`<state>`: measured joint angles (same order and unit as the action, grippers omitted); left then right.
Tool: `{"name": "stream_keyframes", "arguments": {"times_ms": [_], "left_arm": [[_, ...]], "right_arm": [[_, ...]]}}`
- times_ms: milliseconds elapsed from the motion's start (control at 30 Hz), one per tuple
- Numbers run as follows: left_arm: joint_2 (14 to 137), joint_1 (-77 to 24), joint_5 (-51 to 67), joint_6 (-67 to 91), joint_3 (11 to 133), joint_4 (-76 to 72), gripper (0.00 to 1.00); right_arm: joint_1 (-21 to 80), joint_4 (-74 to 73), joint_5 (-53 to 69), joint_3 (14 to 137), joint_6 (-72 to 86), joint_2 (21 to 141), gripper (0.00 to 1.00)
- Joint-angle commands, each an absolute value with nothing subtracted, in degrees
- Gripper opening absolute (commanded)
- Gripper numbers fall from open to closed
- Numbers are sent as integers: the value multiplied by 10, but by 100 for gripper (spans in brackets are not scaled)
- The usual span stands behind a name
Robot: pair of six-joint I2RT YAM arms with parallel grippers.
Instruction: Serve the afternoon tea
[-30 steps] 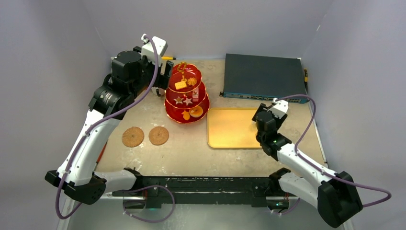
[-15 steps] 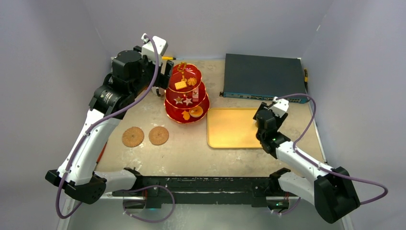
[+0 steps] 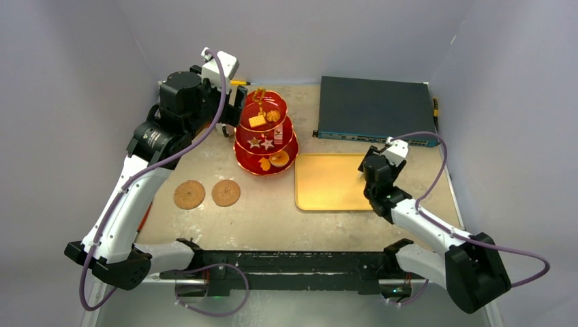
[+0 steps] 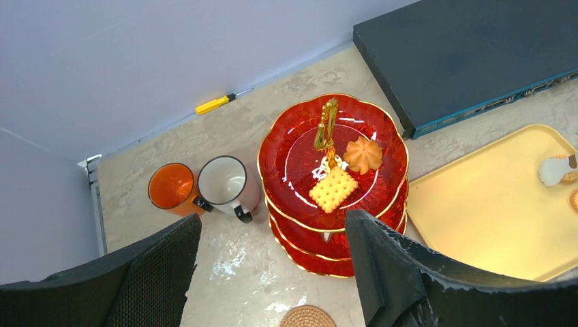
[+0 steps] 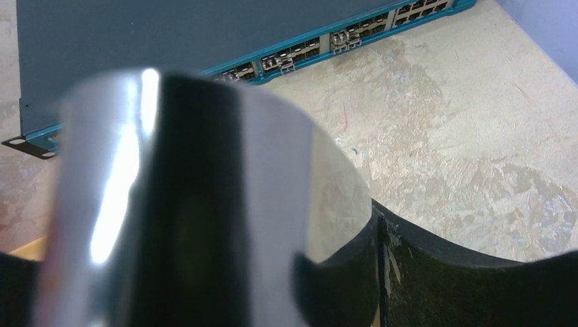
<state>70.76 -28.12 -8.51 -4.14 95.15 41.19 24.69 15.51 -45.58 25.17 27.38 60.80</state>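
Note:
The red three-tier stand [image 3: 266, 136] with its gold handle stands at the back centre and carries several small cookies. In the left wrist view the stand [image 4: 300, 153] holds a square cracker [image 4: 333, 189] and a swirl cookie [image 4: 362, 154] on top. The orange mug [image 4: 170, 187] and the white mug [image 4: 225, 180] stand side by side to its left. My left gripper [image 3: 235, 109] is open and empty, high above the stand's left side [image 4: 272, 225]. My right gripper [image 3: 364, 170] is at the yellow tray's right edge, part open, with a shiny metal utensil [image 5: 170, 204] that fills its view.
A flat yellow tray [image 3: 327, 184] lies right of the stand, with a small cookie [image 4: 574, 199] at its right edge. The dark electronics box [image 3: 375, 109] is at the back right. Two round woven coasters [image 3: 189, 194] [image 3: 225, 193] lie front left. A yellow screwdriver [image 4: 217, 103] lies by the back wall.
My right gripper has closed slightly over the tray's right edge, and its arm has swung a little. The left arm has not moved.

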Motion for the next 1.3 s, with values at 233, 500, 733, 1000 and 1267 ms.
{"name": "stream_keyframes", "arguments": {"times_ms": [233, 500, 733, 1000, 1267], "left_arm": [[703, -277, -89, -53, 974, 389, 77], [701, -277, -95, -61, 977, 391, 78], [701, -277, -93, -60, 973, 391, 78], [704, -277, -73, -52, 943, 373, 74], [743, -277, -11, -51, 928, 332, 65]], "right_arm": [[245, 154, -454, 293, 293, 647, 67], [245, 167, -449, 300, 293, 662, 60], [245, 192, -451, 302, 261, 665, 45], [271, 223, -430, 313, 214, 613, 38], [343, 224, -439, 357, 194, 613, 38]]}}
